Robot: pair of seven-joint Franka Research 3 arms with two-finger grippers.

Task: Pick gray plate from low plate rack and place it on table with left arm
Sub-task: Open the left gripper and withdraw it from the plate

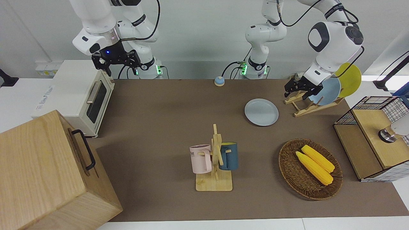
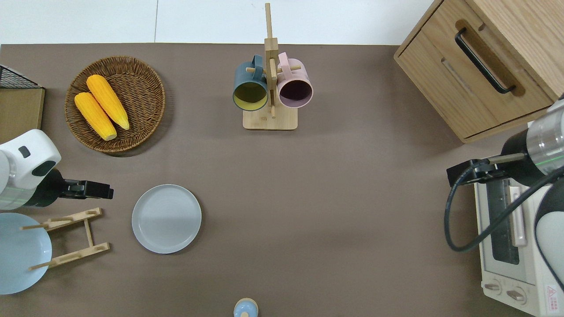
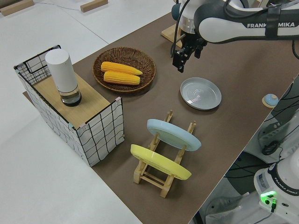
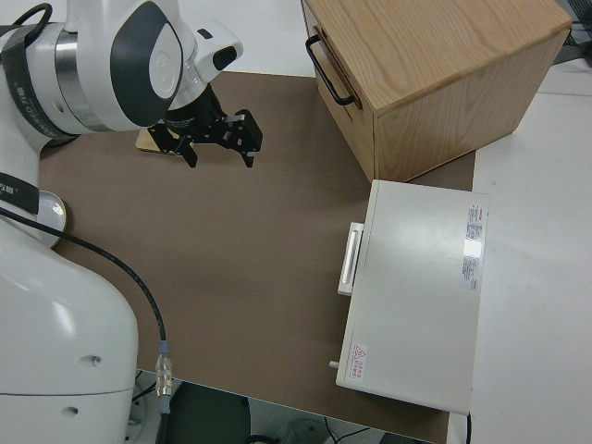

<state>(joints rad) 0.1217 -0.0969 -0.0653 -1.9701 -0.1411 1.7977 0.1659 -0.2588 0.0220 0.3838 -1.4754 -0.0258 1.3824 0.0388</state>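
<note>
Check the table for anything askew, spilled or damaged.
Nothing stands out. The gray plate lies flat on the table beside the low plate rack, which holds the light blue plate and yellow plate upright.

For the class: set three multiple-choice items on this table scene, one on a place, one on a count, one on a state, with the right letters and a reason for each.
1. Where is the gray plate?
A. flat on the table
B. in the low plate rack
C. in the wicker basket

2. How many plates stand in the rack?
A. none
B. two
C. three

3. What does the left gripper hold?
A. the gray plate
B. a mug
C. nothing

Answers:
1 A, it lies flat beside the rack.
2 B, the light blue plate and the yellow plate.
3 C, its jaws are bare.
</note>
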